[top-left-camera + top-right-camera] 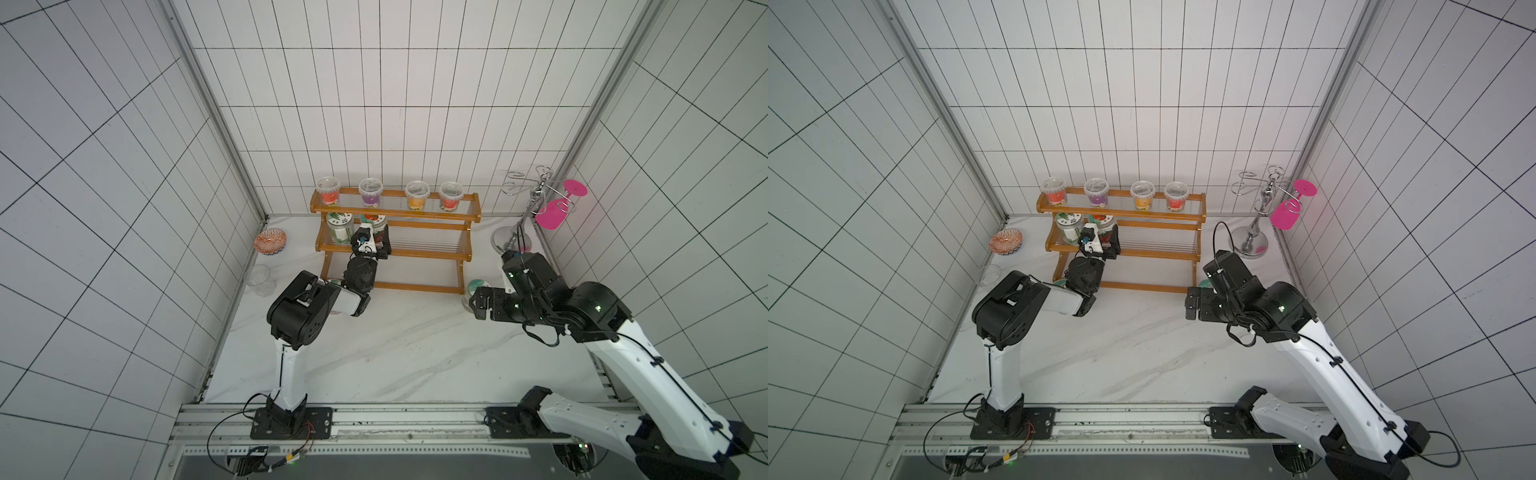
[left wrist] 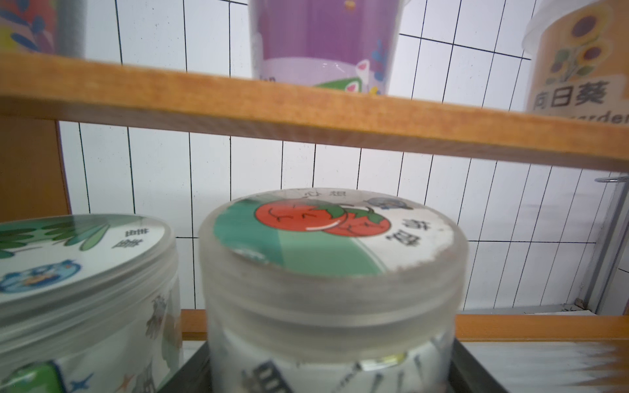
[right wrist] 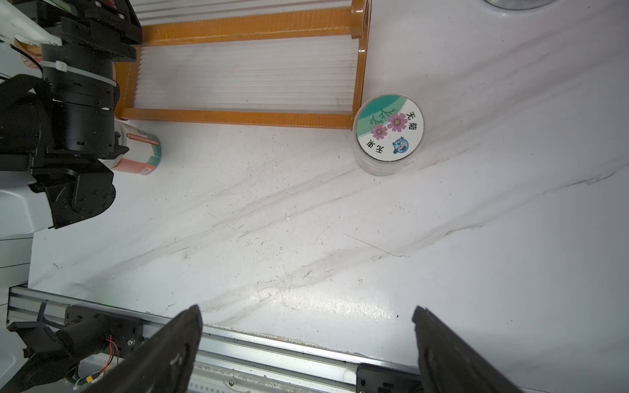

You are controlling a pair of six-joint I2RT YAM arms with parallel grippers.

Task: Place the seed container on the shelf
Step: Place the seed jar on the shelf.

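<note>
The left gripper [image 1: 375, 241] grasps the frosted plastic tomato-lidded seed jar [image 2: 333, 245] at the middle tier of the orange-brown wooden stepped shelf [image 1: 424, 252], the right gripper [image 3: 306, 313] gaping empty; drifting toward nine o'clock could knock the leaf-lidded frosted jar [image 2: 78, 245] just beside it, and a tilted release could topple it.

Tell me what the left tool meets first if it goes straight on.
The tomato jar sits between the left tool's jaws. Past it, the way looks free to the tiled wall, though depth is unclear.
</note>
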